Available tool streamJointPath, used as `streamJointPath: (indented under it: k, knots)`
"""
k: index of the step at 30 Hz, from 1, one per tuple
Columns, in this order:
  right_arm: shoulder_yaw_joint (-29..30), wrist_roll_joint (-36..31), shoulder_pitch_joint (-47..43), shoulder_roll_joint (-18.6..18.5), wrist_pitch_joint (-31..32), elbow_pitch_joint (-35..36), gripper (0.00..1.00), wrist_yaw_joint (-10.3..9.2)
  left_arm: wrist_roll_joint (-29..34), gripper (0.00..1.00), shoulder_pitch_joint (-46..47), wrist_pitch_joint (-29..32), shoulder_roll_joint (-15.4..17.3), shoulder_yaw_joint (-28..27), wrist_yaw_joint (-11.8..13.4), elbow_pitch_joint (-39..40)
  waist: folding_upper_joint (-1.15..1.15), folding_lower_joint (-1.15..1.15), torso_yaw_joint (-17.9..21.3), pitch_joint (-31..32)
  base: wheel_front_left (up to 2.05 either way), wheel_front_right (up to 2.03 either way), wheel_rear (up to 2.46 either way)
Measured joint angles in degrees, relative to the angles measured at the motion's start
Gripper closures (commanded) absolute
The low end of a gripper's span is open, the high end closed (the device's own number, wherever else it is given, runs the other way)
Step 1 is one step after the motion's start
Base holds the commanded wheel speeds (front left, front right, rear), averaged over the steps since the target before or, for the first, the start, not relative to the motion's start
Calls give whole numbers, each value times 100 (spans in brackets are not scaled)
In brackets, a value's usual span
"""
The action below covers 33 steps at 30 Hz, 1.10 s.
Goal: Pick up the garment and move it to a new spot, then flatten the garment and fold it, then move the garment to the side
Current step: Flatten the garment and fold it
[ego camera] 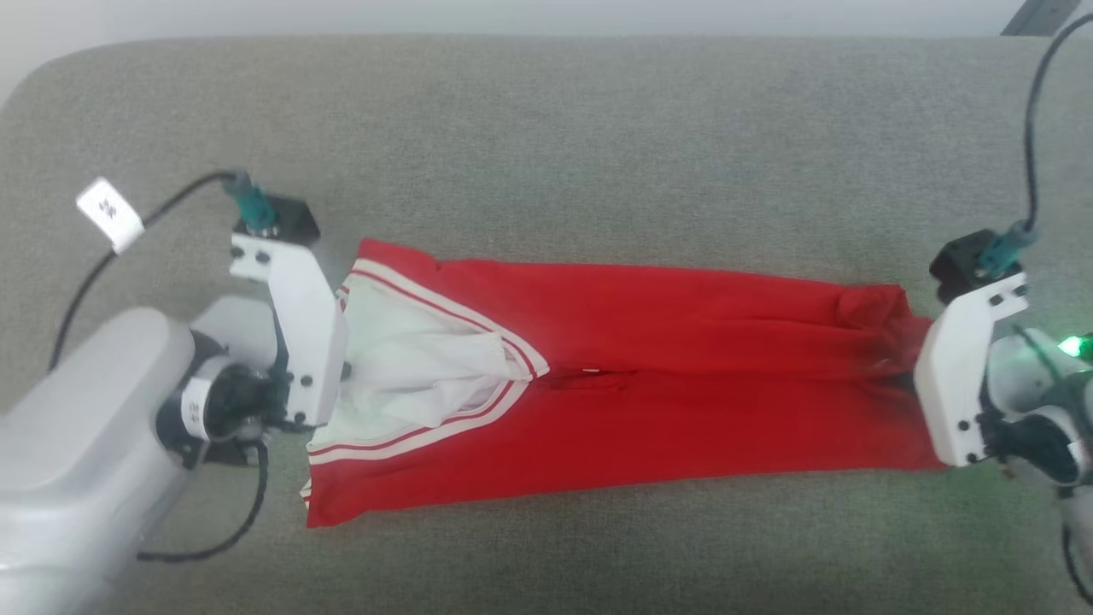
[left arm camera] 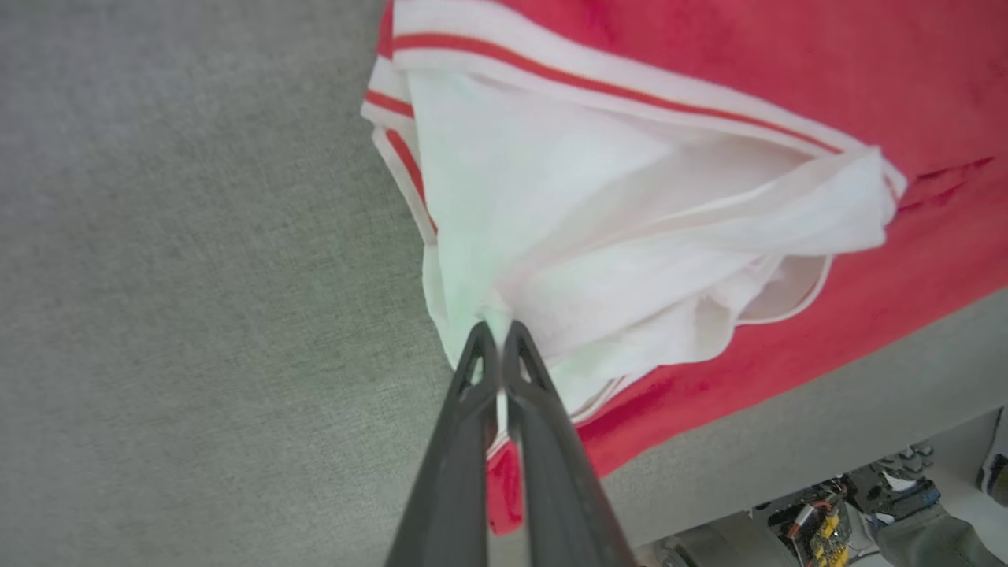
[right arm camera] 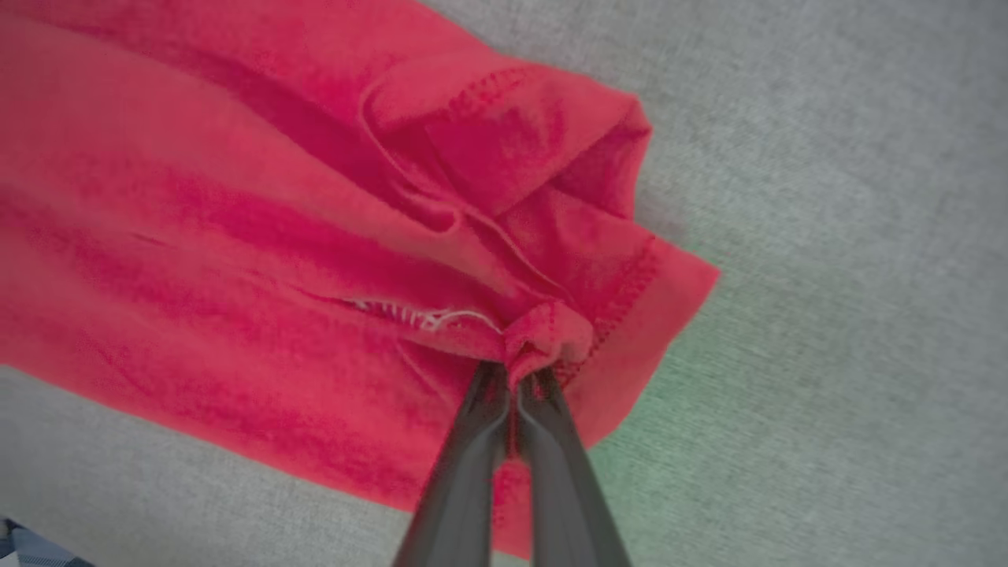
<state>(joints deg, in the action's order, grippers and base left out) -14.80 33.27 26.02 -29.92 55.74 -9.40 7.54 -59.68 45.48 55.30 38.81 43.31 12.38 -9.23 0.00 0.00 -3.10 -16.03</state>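
Left pincer (left arm camera: 498, 329) clamped on garment (ego camera: 683, 376) white end; right pincer (right arm camera: 516, 374) clamped on red hem; garment stretched between.

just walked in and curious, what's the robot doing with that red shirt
The robot has the garment pinched at both ends. Its left gripper is shut on the white, striped-trim end, and its right gripper is shut on the bunched red hem. The garment lies as a long band across the grey surface, drawn out between the two arms. It looks partway through flattening and folding.

Red garment (ego camera: 683, 376) on grey padded surface (ego camera: 546, 128)
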Motion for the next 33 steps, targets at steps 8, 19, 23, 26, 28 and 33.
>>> streamJointPath:
  k: [8,19,23,26,28,33]
  knots:
    - [-20,-109,-12,313,-107,-149,8,0,-59,24,-201,-476,-186,-49,-168,-550,0,0,61,137,0,0,0]
    - [223,-98,-169,389,-526,-119,0,0,193,0,-470,-1528,-111,-201,-460,-407,0,0,-40,642,0,0,0]
    - [487,-216,-289,421,-662,-179,0,0,300,0,-758,-2138,-37,-312,-472,-210,0,0,-103,852,0,0,0]
    - [766,-346,-427,469,-727,-292,0,0,448,0,-1140,-2846,78,-419,-516,-2,0,0,-189,1032,0,0,0]
    - [856,-398,-510,485,-734,-377,0,0,546,0,-1354,-3233,104,-498,-480,70,0,0,-240,1107,0,0,0]
    - [1087,-522,-673,503,-816,-626,0,0,694,0,-1963,-4170,193,-666,-401,283,0,0,-396,1239,0,0,0]
